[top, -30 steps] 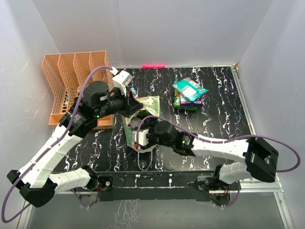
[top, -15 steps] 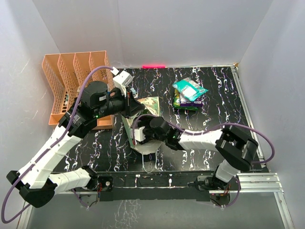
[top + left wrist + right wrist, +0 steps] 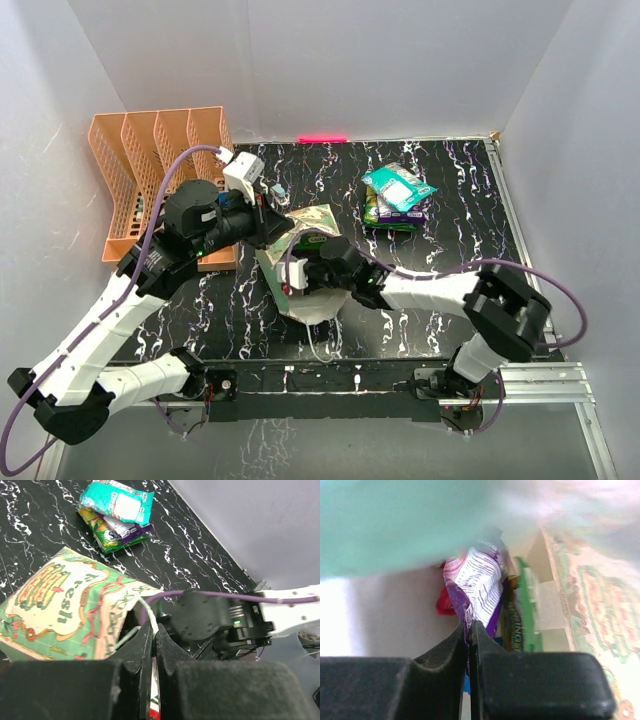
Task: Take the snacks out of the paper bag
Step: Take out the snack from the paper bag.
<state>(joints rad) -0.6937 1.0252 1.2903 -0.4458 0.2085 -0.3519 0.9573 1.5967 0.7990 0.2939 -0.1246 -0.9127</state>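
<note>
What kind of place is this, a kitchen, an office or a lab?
Probably a robot test cell, not a home: plain white walls box in a black marbled table, and two robot arms are bolted along its near edge.

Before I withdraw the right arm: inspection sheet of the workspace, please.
Surface: black white-veined table.
Job's things: cream, mint-sided paper bag mid-table; stack of shiny snack packets outside, teal on top; purple foil packet, green packet, red packet inside.
Clutter: orange plastic file rack, far left.
Grippers: left gripper shut on white string handle; right gripper inside bag, shut on purple foil packet.
Cables: purple cable along each arm.
Surroundings: white walls, red light strip behind.
</note>
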